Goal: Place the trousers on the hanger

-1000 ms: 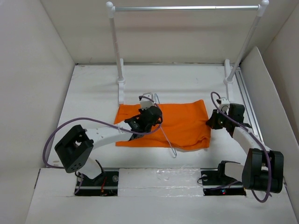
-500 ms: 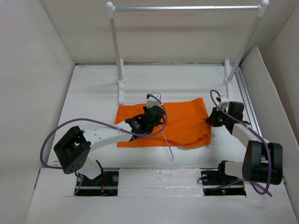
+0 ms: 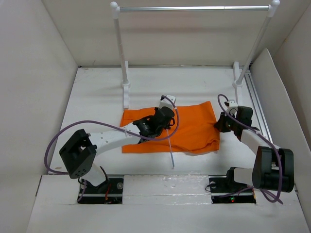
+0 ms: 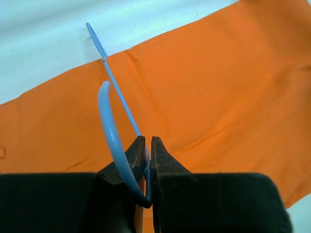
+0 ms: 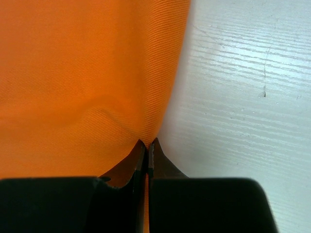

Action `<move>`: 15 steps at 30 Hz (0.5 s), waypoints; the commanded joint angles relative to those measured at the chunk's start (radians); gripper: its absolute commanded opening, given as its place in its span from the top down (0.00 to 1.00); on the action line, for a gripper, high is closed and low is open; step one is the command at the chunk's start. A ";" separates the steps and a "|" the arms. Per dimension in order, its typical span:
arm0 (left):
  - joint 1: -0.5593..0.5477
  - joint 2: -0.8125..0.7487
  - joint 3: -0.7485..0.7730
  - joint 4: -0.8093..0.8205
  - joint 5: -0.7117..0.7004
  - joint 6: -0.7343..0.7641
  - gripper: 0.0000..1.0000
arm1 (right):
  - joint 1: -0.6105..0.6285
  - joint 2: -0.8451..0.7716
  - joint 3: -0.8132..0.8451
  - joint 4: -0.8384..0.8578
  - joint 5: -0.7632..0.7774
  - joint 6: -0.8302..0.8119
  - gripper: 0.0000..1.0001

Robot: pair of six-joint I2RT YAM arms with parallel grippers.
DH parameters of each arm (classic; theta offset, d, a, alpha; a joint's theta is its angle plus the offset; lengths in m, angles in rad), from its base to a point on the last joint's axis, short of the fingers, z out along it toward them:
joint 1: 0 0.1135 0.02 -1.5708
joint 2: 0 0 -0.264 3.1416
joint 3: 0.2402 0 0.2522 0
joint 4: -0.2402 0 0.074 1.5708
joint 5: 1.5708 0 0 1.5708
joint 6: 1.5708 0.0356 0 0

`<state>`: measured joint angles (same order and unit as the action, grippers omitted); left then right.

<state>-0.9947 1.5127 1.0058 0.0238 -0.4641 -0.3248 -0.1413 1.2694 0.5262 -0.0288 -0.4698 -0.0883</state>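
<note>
The orange trousers lie flat on the white table, mid-view. My left gripper is over their left half, shut on the pale blue wire hanger, whose thin wire runs down past the trousers' near edge. In the left wrist view the jaws pinch the hanger at a bend near its hook, above the trousers. My right gripper is shut on the trousers' right edge. In the right wrist view its jaws pinch the trousers at the hem.
A metal rail on two white posts spans the back of the table. A metal track and a slanted white panel run along the right side. White walls enclose the table.
My left gripper has moved right and up over the trousers with the hanger in it; the hanger's near end has swung along. The right gripper has stayed on the trousers' edge.
</note>
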 commanded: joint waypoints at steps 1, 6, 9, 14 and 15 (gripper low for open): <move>-0.002 0.006 0.050 -0.007 0.039 0.006 1.00 | 0.014 -0.021 -0.002 0.076 0.011 0.010 1.00; -0.002 0.012 0.076 0.018 0.076 -0.026 1.00 | 0.063 -0.028 -0.008 0.089 0.031 0.032 1.00; -0.002 0.014 0.085 0.036 0.105 -0.025 1.00 | 0.072 -0.031 -0.008 0.090 0.031 0.035 1.00; -0.002 0.011 0.102 0.047 0.110 -0.060 1.00 | 0.092 -0.034 -0.012 0.095 0.042 0.047 1.00; -0.002 0.009 0.103 0.051 0.110 -0.065 1.00 | 0.092 -0.038 -0.015 0.093 0.040 0.045 1.00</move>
<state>-0.9947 1.5360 1.0538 0.0177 -0.3798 -0.3508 -0.0696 1.2602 0.5198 -0.0002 -0.4088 -0.0624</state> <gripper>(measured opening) 0.021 0.033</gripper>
